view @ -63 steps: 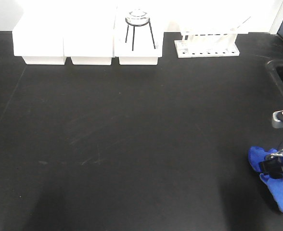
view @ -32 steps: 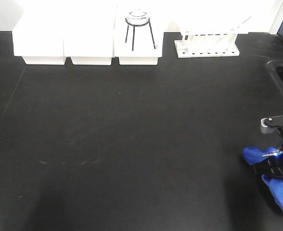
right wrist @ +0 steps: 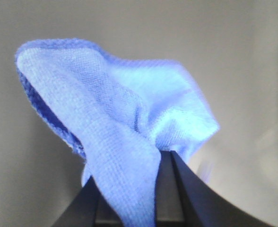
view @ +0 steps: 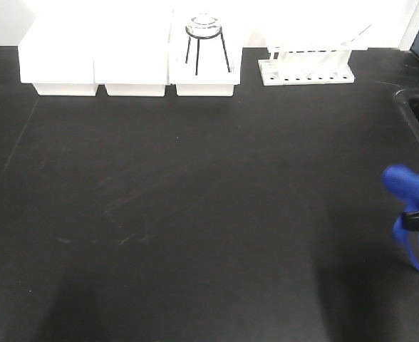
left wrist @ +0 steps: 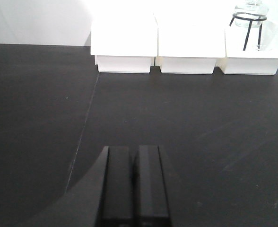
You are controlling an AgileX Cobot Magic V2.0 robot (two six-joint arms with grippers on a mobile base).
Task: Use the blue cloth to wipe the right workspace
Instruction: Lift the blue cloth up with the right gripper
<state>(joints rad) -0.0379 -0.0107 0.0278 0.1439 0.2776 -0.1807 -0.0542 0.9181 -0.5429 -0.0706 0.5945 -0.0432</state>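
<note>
My right gripper [right wrist: 163,161] clamps the crumpled blue fabric cloth [right wrist: 115,104], its long axis toward the white tube rack [view: 307,68]; my left gripper [left wrist: 132,151] has its fingers together.

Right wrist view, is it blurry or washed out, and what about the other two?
Right wrist view: blue cloth sharp, background blurred and washed grey. Front view: white bins blown out, cloth looks smeared. Left wrist view: bins glare too, tabletop clear.

Black bench [view: 195,214], white bins [view: 131,64] behind; perhaps a sink [view: 417,112] right.
</note>
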